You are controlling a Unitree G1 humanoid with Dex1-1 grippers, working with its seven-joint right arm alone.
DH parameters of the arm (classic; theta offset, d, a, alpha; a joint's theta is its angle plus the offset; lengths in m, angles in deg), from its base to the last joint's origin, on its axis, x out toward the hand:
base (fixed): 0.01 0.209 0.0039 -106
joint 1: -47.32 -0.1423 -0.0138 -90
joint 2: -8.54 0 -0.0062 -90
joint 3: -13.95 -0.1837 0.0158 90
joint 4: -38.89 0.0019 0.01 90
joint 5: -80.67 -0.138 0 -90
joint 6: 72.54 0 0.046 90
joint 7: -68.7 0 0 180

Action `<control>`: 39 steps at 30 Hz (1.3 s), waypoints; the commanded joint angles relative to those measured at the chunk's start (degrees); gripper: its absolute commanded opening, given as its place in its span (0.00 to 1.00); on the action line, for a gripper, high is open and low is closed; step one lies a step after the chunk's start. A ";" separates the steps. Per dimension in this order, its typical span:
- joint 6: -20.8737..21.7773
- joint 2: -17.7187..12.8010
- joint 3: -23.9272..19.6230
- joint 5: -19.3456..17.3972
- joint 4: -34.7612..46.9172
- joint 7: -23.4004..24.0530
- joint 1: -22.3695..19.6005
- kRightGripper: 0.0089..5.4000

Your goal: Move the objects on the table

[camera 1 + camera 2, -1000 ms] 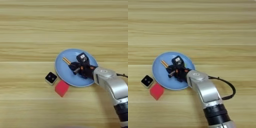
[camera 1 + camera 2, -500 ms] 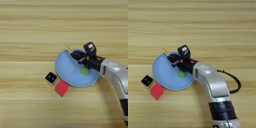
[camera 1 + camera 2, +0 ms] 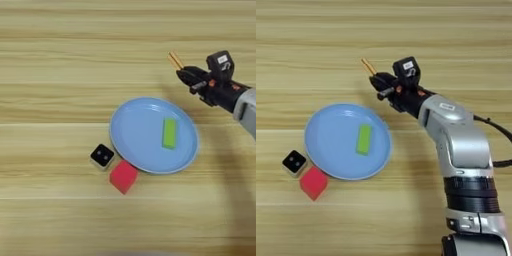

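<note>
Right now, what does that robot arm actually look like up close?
The right arm is a chunky silver-grey shell with rounded segments, joined to a ribbed black cuff lower down. A thin black cable loops out at its side. At the tip sits the black gripper, with small orange accents and a boxy black module bearing a white mark on top.

Most of the two thin sticks is hidden inside the gripper (image 3: 382, 83); only their orange ends poke out. The arm (image 3: 246, 107) is cut off by the right edge in the left eye view. The black cube has two dots on top.
</note>
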 commanded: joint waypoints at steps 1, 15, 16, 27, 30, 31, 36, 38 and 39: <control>5.48 -3.29 -1.68 0.66 -4.11 -0.20 -5.67 0.15; 23.90 -2.82 2.08 6.87 -26.86 -1.92 -6.53 0.15; 24.38 -2.85 2.22 7.12 -27.93 -1.89 -6.67 0.15; 29.09 -3.18 4.66 11.29 -38.40 -1.39 -7.91 0.15; 29.51 -3.20 5.00 12.05 -39.89 -1.23 -8.24 0.15; 29.51 -3.25 5.05 12.18 -40.27 -1.31 -8.36 0.15; 29.64 -3.47 5.51 12.86 -41.85 -2.04 -8.56 0.15; 29.73 -3.51 5.50 12.88 -42.35 -2.15 -8.75 0.15; 29.75 -3.51 5.47 12.86 -42.51 -2.19 -8.83 0.21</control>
